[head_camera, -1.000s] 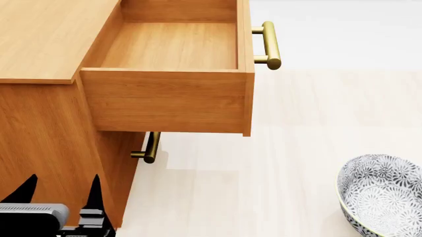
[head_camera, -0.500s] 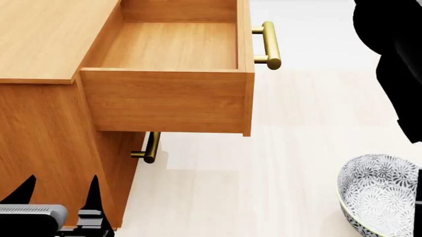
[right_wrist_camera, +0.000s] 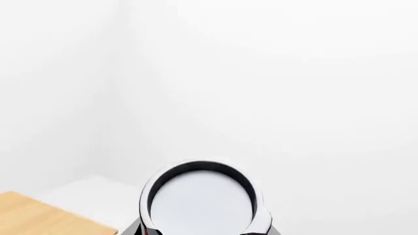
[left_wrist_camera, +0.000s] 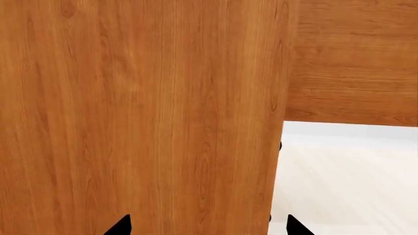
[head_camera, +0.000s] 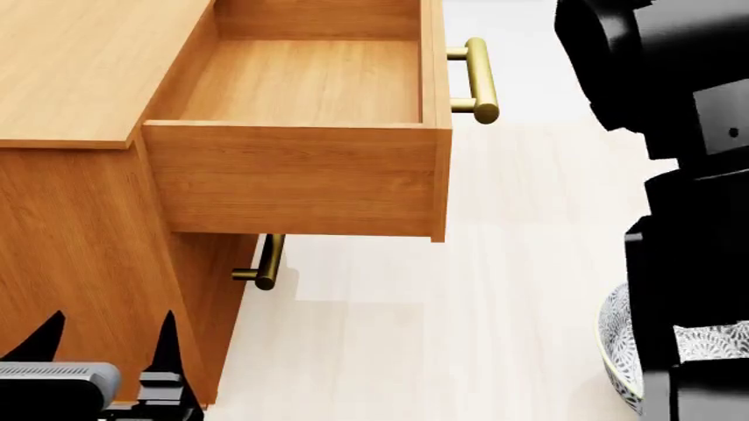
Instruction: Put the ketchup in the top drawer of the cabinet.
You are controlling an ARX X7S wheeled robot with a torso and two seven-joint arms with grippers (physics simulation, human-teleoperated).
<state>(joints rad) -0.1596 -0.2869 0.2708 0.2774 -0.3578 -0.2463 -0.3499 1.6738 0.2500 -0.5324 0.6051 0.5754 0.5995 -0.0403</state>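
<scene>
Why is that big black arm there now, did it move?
Yes. The right arm has swung in from the right edge, toward the open drawer, now covering most of the bowl.

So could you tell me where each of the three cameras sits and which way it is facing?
Head view: looks down from the head onto the open top drawer, with the left gripper low and the right arm beside it.
Left wrist view: faces the cabinet side close up, fingertips showing.
Right wrist view: faces a white wall over the ketchup.
Shared: the cabinet's wood.
</scene>
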